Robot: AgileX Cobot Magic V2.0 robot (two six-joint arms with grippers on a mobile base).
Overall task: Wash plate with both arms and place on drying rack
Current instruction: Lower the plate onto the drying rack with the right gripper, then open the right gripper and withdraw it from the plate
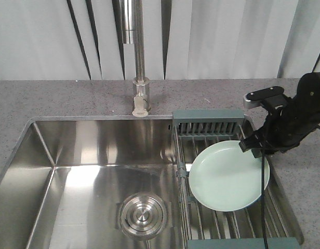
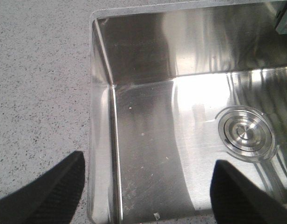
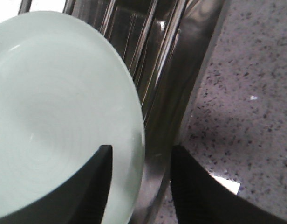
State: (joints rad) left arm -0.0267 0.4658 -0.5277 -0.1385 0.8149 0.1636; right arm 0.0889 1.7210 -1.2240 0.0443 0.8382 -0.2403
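Plate (image 1: 227, 176), pale mint-green and round, lay over the thin metal rods of the drying rack (image 1: 208, 115), which sat across the right part of the steel sink (image 1: 77, 155). The right arm (image 1: 295, 116) reached in from the right edge of the front view, bent down over the speckled counter (image 1: 56, 98), with its black gripper (image 1: 256, 148) at the plate's upper right rim. A black cable hung from it across the plate.

The right wrist view gave what the front view could not: the right gripper (image 3: 141, 186) had its jaws apart, one finger (image 3: 94, 182) over the plate's face and the other outside the rim, above the sink's edge and the counter. The rim sat in the gap between them; whether either finger touched it could not be told, and nothing looked clamped.

The left arm did not appear in the front view. Its wrist view showed the left gripper (image 2: 143, 196) spread wide and holding nothing, one fingertip (image 2: 45, 191) over the counter and the other over the basin, with the round drain (image 2: 246, 133) to the right. The tap (image 1: 139, 57) stood behind the sink only in the front view.
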